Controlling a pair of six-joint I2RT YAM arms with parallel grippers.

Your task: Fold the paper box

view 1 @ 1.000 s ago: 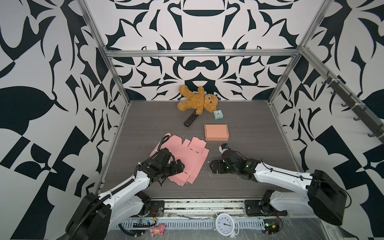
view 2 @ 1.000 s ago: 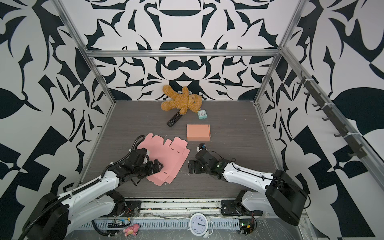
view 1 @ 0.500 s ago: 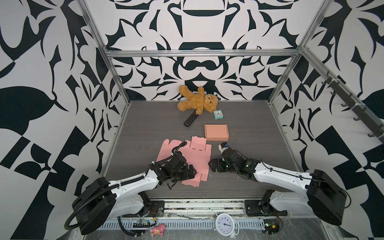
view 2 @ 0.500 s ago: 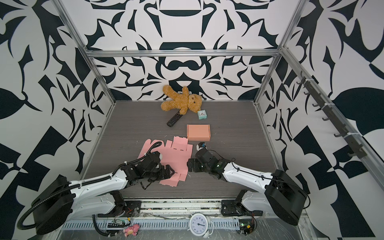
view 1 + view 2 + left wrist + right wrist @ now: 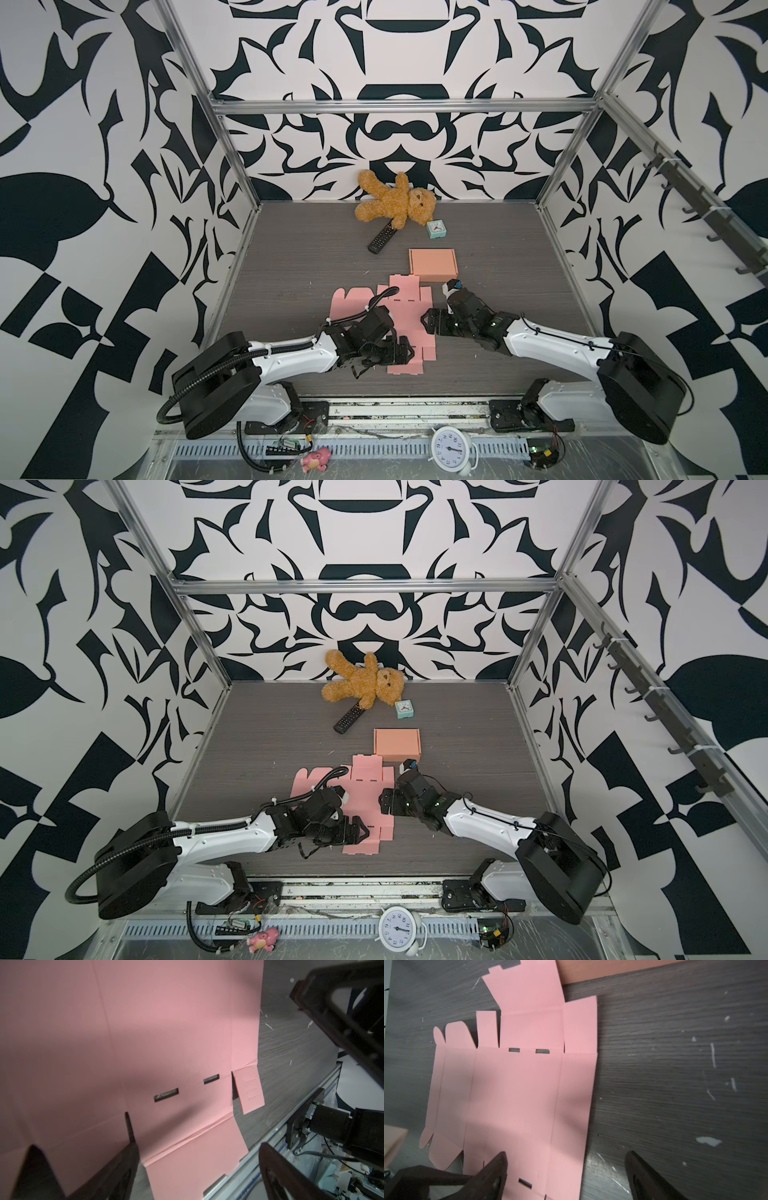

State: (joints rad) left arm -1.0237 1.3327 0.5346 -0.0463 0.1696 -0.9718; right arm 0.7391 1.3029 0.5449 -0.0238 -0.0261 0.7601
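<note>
Straddling paper box (image 5: 517,1084) edge — right jaws, spread

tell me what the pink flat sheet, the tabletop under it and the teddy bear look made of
Pink sheet: seems to be thin matte cardboard; pressed crease lines and punched slots show.
Tabletop: probably dark wood-grain laminate with a low sheen; streaky grain with pale scuffs.
Teddy bear: plush fabric with a curly tan pile.

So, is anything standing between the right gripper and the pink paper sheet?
Nothing visible does. The right gripper is open at the edge of the pink paper sheet, with one finger above the sheet and the other above the bare table.
</note>
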